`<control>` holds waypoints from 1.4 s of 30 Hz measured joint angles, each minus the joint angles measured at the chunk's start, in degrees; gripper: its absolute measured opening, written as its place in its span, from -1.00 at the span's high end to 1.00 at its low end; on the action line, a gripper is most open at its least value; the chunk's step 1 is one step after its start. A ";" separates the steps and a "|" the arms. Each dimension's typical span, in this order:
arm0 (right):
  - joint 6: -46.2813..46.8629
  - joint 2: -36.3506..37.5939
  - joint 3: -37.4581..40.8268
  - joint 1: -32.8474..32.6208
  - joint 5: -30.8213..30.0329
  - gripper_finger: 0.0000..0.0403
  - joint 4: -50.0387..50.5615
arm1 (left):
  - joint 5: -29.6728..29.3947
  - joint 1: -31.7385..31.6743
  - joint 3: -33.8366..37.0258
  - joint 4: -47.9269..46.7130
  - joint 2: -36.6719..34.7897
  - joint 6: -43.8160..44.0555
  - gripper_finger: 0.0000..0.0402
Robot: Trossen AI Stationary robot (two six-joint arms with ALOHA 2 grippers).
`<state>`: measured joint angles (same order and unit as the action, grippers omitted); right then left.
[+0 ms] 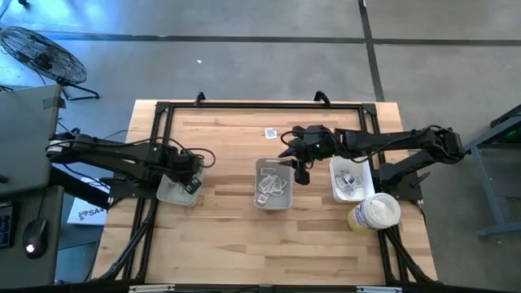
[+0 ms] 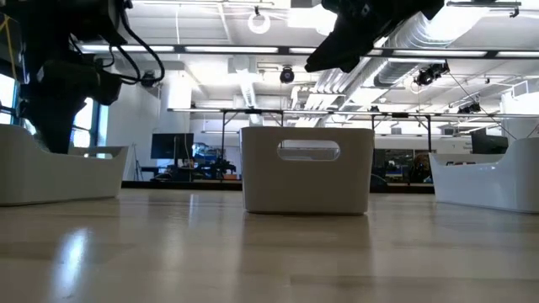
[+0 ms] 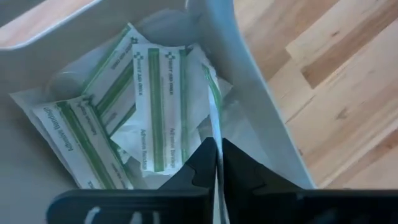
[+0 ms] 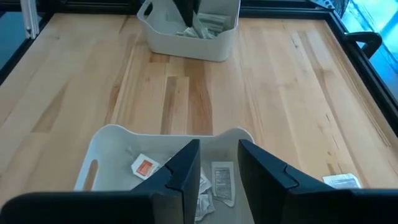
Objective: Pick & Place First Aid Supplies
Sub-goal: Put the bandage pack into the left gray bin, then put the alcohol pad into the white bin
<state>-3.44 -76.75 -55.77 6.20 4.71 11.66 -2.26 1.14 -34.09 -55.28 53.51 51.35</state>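
My left gripper [image 3: 217,167] points down into the white tray [image 1: 175,194] at the table's left, shut on a narrow green-white strip [image 3: 214,118]. More green-white strips [image 3: 155,112] lie piled on that tray's floor. My right gripper [image 4: 219,169] hangs open over the grey middle tray [image 1: 273,183], with nothing between its fingers. Below it lie small packets, among them a white one with dark print [image 4: 222,180] and one with an orange mark [image 4: 144,167]. Another white tray [image 1: 350,181] on the right holds square sachets. My left gripper pinches one green-white strip between its two fingers. The strip shows edge-on [image 3: 217,155] and runs out ahead of the fingertips toward the pile. The fingers come from above, pointing steeply down. Whether the strip's far end still lies on the pile cannot be told.
A round white tub with a yellow label [image 1: 374,213] stands near the right tray. One loose packet [image 1: 270,133] lies on the bare wood beyond the middle tray. A black frame [image 1: 163,110] borders the table. Open wood lies between the trays and along the near edge.
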 joint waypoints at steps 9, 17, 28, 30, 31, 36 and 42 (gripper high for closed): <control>0.00 0.00 0.00 0.00 -0.07 0.50 0.04 | -4.08 -0.01 0.00 -1.02 2.51 -1.11 0.50; -0.10 0.00 0.00 0.17 -1.49 0.50 0.05 | -5.67 -0.01 -3.67 -5.88 2.52 -3.26 0.41; -1.53 -3.93 0.02 4.22 -12.34 0.50 -0.42 | -22.81 -1.16 -12.96 13.47 2.69 -26.18 0.40; -1.53 -5.56 0.02 6.22 -11.39 0.50 -0.42 | -17.51 -3.72 -13.05 20.37 4.13 -31.82 0.40; -1.60 -6.48 0.02 7.31 -10.68 0.50 -0.58 | -15.56 -4.65 -13.05 23.20 5.02 -33.73 0.40; -2.01 -11.75 0.02 14.20 -5.80 0.50 -3.60 | -16.27 -8.98 -13.03 30.52 10.31 -40.34 0.40; -3.65 -17.91 -1.56 22.56 0.51 0.50 -6.41 | -16.05 -14.78 -13.00 35.85 17.32 -42.46 0.40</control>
<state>-7.09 -94.66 -57.33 28.76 5.22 5.25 -18.32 -13.64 -47.09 -19.42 70.83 8.90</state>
